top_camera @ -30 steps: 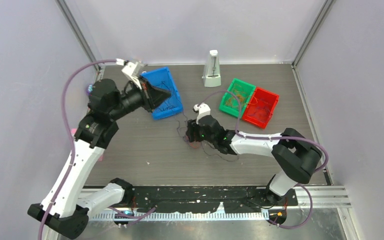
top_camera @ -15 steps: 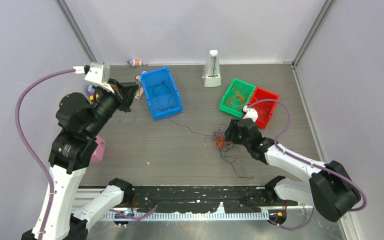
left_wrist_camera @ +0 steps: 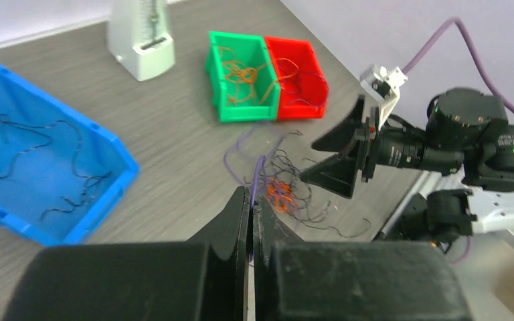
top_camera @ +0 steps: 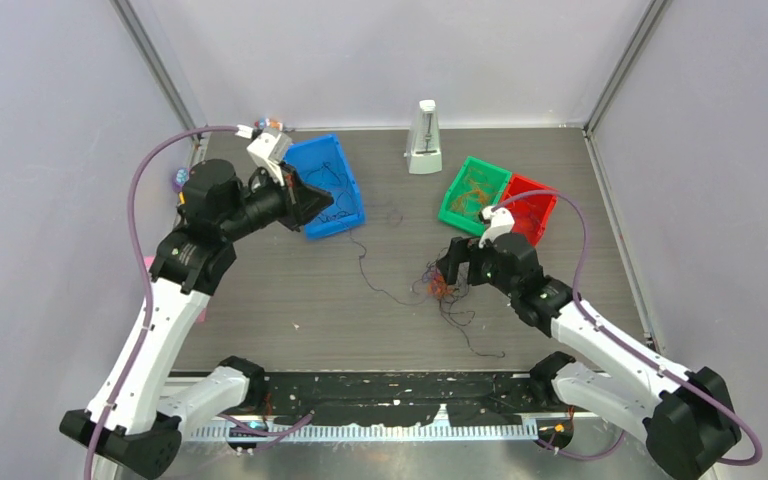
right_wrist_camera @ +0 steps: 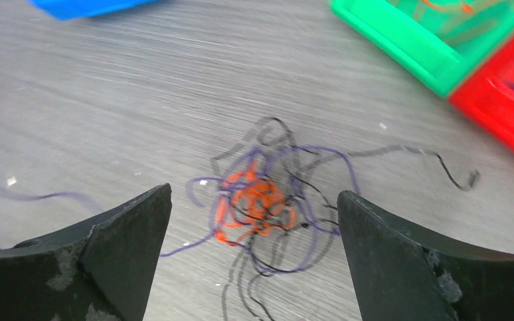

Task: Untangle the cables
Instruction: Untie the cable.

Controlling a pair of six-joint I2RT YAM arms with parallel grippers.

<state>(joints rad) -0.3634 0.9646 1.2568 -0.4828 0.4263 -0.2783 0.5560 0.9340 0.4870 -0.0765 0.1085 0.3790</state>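
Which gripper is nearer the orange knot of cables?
Right. The right gripper hovers over the orange knot, jaws open; the left gripper is away by the blue bin, pinching a purple strand.

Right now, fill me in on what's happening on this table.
Two arms are sorting a tangle of thin wires. The right tool is open, hovering above the orange, purple and black clump on the table. The left tool is shut by the blue bin. A purple strand leads from the clump towards its tips, though a grip is unclear. Black strands lie in the blue bin, orange ones in the green bin.
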